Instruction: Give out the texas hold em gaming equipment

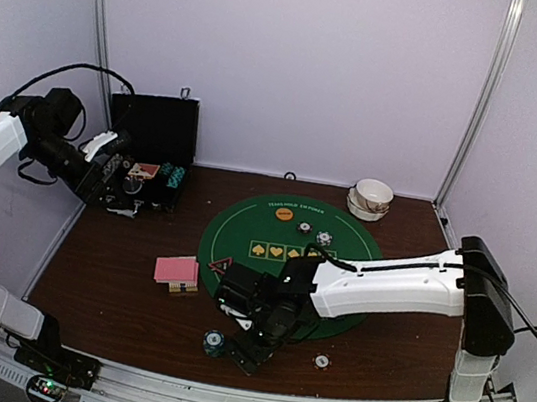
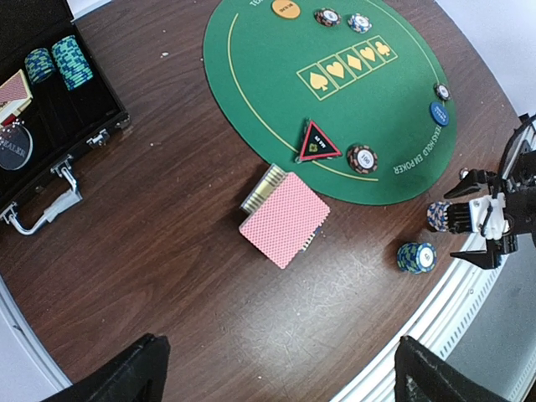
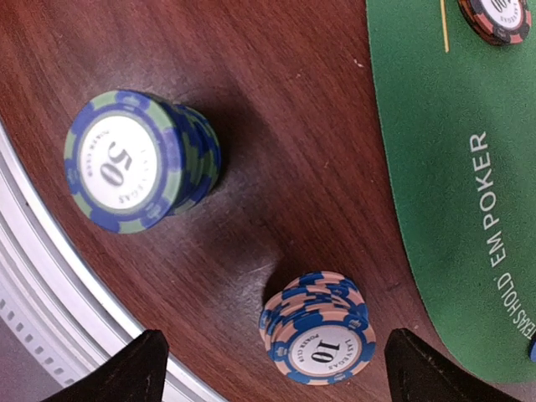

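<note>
Right gripper (image 3: 276, 339) is wide open and empty, low over the bare table (image 3: 276, 100) by the near edge, just off the mat (image 3: 452, 184). The 10 stack (image 3: 319, 337), blue-and-pink chips, sits between its fingers, closer to one; can't tell if it touches. The 50 stack (image 3: 134, 163), blue-green, stands apart to the side, nearer the table rim. Left gripper (image 2: 278, 352) is also spread wide with nothing in it, up by the open case (image 1: 151, 138) at far left; teal stacks (image 2: 59, 63) sit in the case. Cards (image 2: 283, 219) lie pink backs up on the wood just off the mat. Triangle marker (image 2: 318, 141) is just beside them on the mat edge, single chip (image 2: 362, 157) next to it. Orange button (image 2: 286, 7) and two chips (image 2: 327, 16) are at the mat's far side, blue button (image 2: 439, 113) near its rim toward the right gripper. Bowls (image 1: 372, 198) are stacked far right.
</note>
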Robot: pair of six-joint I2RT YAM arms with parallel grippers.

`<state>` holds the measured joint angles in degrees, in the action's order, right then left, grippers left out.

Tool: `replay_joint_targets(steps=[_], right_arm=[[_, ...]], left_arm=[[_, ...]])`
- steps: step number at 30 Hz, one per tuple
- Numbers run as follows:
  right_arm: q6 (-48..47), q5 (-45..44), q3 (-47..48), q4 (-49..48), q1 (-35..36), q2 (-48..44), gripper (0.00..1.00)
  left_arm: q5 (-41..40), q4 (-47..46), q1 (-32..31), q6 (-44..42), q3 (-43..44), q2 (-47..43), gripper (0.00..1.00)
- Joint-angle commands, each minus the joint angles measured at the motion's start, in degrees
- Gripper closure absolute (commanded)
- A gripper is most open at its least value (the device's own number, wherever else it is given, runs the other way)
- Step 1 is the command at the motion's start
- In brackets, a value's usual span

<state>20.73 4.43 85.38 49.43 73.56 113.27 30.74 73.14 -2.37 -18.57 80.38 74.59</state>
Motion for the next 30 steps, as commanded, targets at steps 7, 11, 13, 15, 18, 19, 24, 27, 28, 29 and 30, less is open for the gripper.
replay_joint_targets(steps=[7,11,13,15,18,19,24,27,28,29,30], right_arm=[[-1.7,1.4,-2.2,-1.4,-2.3,-0.3,0.12],[-1.6,1.8,-2.4,-1.9,-2.3,0.1,0.17],[-1.3,1.9,-2.4,-1.8,-2.3,0.3,0.21],[-1.0,1.9,-2.7,-1.9,-2.3,0.5,0.25],[-0.5,1.9,-3.6,-2.6,-2.3,0.3,0.32],[-0.3,1.8,-3.8,-2.7,-2.4,0.1,0.35],[0.0,1.1,-4.2,-2.7,-2.3,-1.1,0.5],[-0.1,0.5,-3.7,-2.3,-2.3,-1.4,0.66],[-0.2,0.4,-3.5,-2.1,-2.3,-1.4,0.71],[-0.2,0.2,-3.3,-2.0,-2.3,-1.5,0.74],[-0.2,0.1,-3.1,-1.9,-2.3,-1.6,0.77]], left_arm=[[1.3,0.4,-0.4,0.0,1.9,-1.2,0.02],[1.5,0.6,-0.5,0.0,2.6,-0.7,0.02],[1.7,0.8,-0.5,0.1,3.0,-0.5,0.03],[1.7,0.8,-0.7,0.0,3.4,-0.2,0.02],[1.5,1.5,-0.7,-0.4,4.5,0.2,0.02],[1.3,1.6,-0.8,-0.5,4.7,0.2,0.03],[0.4,1.9,-0.7,-0.8,4.3,-0.5,0.03],[0.2,1.9,-0.8,-0.9,4.0,-0.9,0.03],[0.1,1.9,-0.8,-0.8,3.9,-0.9,0.03],[-0.1,1.9,-0.7,-0.8,3.8,-0.9,0.02],[-0.1,2.0,-0.8,-0.8,3.8,-1.0,0.02]])
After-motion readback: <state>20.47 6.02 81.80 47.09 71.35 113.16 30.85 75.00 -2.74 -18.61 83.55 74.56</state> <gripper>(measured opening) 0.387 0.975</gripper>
